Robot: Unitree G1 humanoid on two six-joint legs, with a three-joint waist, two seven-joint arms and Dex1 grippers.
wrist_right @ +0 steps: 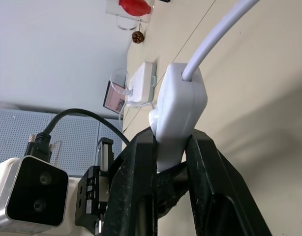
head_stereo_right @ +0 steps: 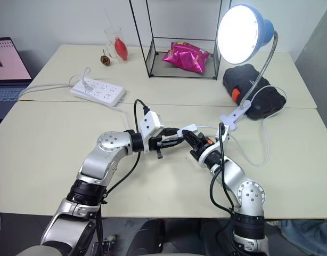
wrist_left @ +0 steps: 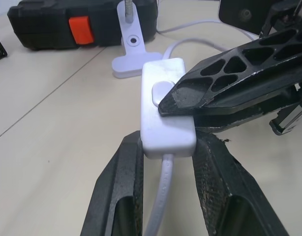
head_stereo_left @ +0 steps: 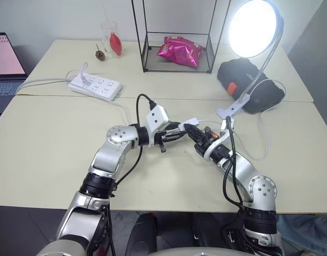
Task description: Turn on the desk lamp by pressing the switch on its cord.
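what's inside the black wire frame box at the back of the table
A crinkled pink snack bag lies on the floor of the wire frame box. Nothing else shows inside; whatever might sit beneath the bag is covered.

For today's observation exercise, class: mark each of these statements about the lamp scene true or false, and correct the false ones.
1. The desk lamp is lit. True.
2. The left hand holds the switch between its fingers. True.
3. The right hand rests on the power strip. False: it is shut on the switch, one finger pressing the rocker button.
4. The pink snack bag lies on the open table beside the laptop. False: it sits inside the black wire-frame stand.
5. The lamp's white clip base sits next to a black case with an orange part. True.
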